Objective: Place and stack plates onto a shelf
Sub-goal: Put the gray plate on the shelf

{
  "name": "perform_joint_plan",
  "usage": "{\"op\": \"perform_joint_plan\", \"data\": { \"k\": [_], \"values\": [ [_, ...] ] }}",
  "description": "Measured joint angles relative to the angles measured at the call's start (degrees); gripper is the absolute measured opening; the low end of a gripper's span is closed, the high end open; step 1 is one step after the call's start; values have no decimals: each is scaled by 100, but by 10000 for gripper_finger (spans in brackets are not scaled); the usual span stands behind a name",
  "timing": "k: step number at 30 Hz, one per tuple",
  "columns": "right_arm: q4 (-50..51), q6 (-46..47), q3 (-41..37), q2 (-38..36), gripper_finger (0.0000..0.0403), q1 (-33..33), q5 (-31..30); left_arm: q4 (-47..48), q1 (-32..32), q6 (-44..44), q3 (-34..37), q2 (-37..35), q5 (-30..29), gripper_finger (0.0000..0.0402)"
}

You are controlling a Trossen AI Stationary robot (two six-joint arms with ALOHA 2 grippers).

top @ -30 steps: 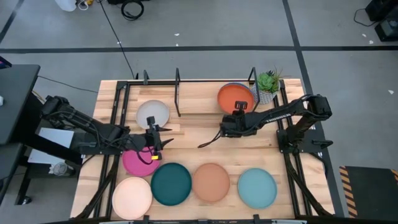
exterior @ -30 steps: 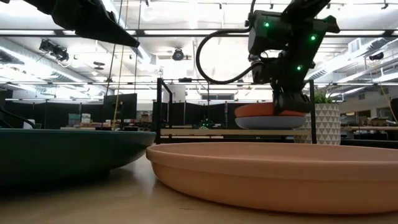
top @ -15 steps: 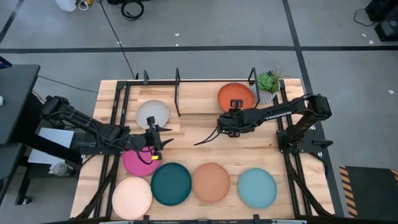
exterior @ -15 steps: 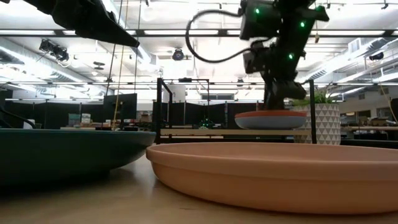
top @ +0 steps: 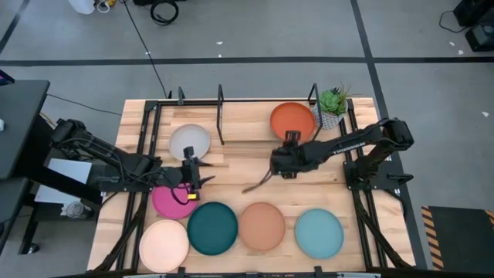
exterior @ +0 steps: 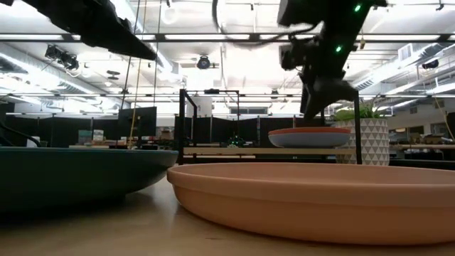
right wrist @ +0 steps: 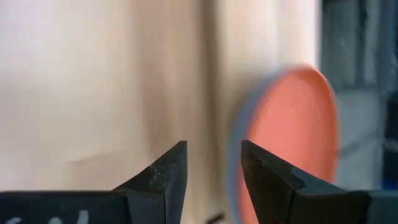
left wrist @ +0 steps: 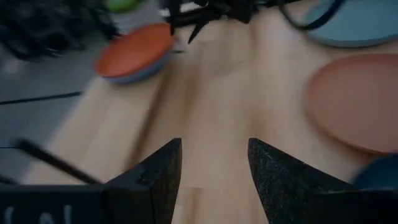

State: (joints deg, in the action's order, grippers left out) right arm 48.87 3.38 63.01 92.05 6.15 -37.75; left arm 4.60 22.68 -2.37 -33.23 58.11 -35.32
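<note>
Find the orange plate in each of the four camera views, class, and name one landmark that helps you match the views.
High view: the orange plate lies at the table's far right, beside the potted plant.
Low view: right of centre, stacked on a blue plate on the shelf.
Left wrist view: upper left, on the blue plate.
Right wrist view: right side, beyond the right gripper, open.
Shared landmark: the blue plate under it.
</note>
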Motion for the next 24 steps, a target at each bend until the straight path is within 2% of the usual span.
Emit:
{"op": "perform_joint_plan", "data": {
  "k": [5,12,14,18,21,24],
  "values": [
    [-461,-35,-1,0,155,558,138,-20,-77,-815,-11,166,1778,192],
    [-817,445,-1,0,155,1035,135,822,-176,-1973,-16,775,2314,183],
    [-944,432,-1,1,155,1114,135,1306,-328,-2154,-66,884,2302,179],
    [-1215,291,-1,24,155,1174,136,1911,-816,-2295,-79,984,1681,171],
    [-1360,206,-1,24,155,1174,135,2323,-1317,-2256,-79,1082,1279,167],
    [-1439,108,-1,24,155,1174,137,2451,-1869,-2072,-79,1255,1181,167]
  ]
}}
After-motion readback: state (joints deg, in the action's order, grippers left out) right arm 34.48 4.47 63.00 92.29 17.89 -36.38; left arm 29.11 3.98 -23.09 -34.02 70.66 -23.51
